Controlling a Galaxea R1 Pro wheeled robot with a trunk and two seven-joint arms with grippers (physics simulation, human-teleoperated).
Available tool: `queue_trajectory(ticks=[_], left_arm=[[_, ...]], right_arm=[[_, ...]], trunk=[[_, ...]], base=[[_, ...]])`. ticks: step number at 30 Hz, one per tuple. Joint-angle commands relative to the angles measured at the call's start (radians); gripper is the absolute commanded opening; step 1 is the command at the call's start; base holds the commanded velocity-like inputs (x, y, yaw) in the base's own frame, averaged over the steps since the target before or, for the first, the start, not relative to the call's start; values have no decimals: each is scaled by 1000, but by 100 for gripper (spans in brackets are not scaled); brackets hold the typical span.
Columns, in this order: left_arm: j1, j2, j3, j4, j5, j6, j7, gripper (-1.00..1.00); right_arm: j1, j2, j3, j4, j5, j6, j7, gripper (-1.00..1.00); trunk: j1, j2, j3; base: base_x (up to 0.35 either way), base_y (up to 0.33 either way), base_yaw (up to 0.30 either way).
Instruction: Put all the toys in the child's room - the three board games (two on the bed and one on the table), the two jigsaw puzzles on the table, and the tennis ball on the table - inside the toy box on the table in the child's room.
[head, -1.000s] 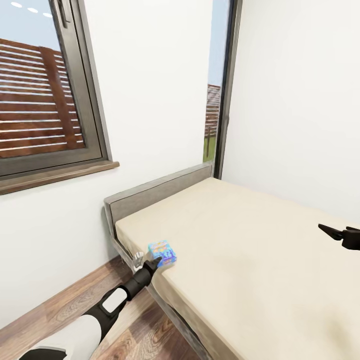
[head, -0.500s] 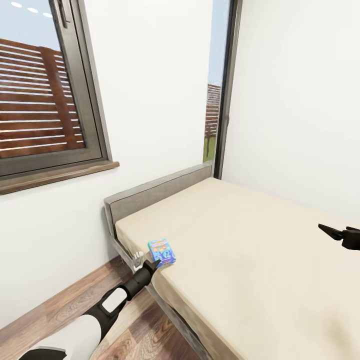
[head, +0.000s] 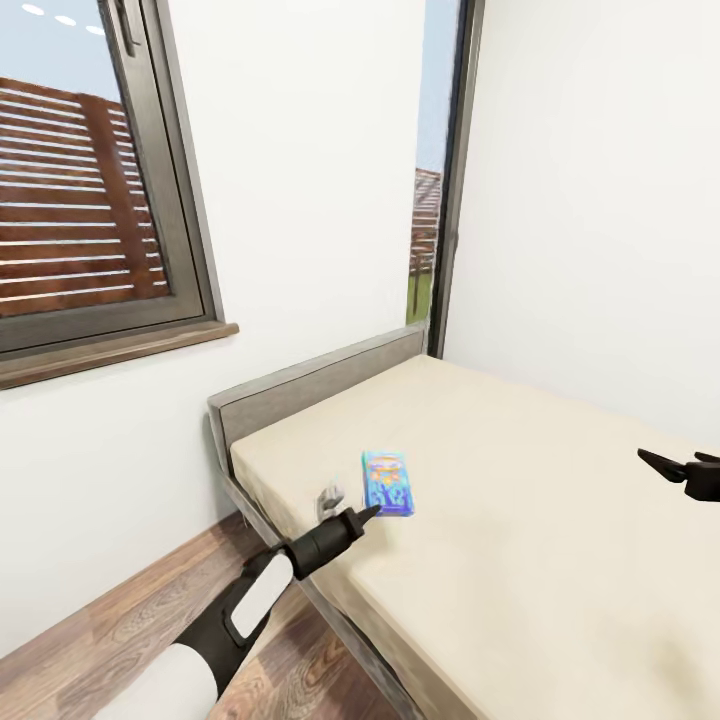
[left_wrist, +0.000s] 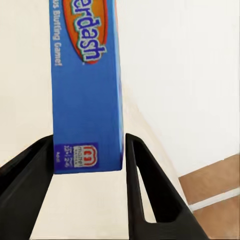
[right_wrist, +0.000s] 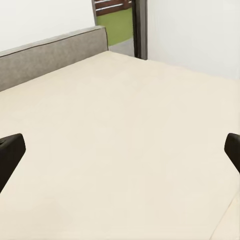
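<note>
Head view: left tool (head: 368, 511) grips the blue board game (head: 387, 482) over the beige bed (head: 520, 520) near the headboard (head: 310, 385); right tool (head: 662, 464), far right, spread open, holding nothing.

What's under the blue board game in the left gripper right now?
The beige sheet of the bed shows below the blue board game, gripped by the left gripper. Whether the box touches the sheet can't be told.

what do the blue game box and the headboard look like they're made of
Blue game box: likely printed cardboard, smooth, with sharp edges and lettering on its side. Headboard: looks like grey fabric or matte board; a flat, dull surface leaves it open.
</note>
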Motion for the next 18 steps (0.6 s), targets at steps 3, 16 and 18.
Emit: queue_trajectory(ticks=[3,16,18], left_arm=[[30,5,-26,-76,11,17,11,-100],[143,5,-35,-393,12,143,129,-100],[189,2,-36,-503,14,179,262,-100]], right_arm=[[0,0,-1,0,-3,3,3,100],[7,-2,-5,-1,-2,2,6,100],[8,-2,-7,-1,-2,5,9,100]], trunk=[[0,0,-1],[0,0,-1],[0,0,-1]], base=[[0,0,0],[0,0,0],[0,0,0]])
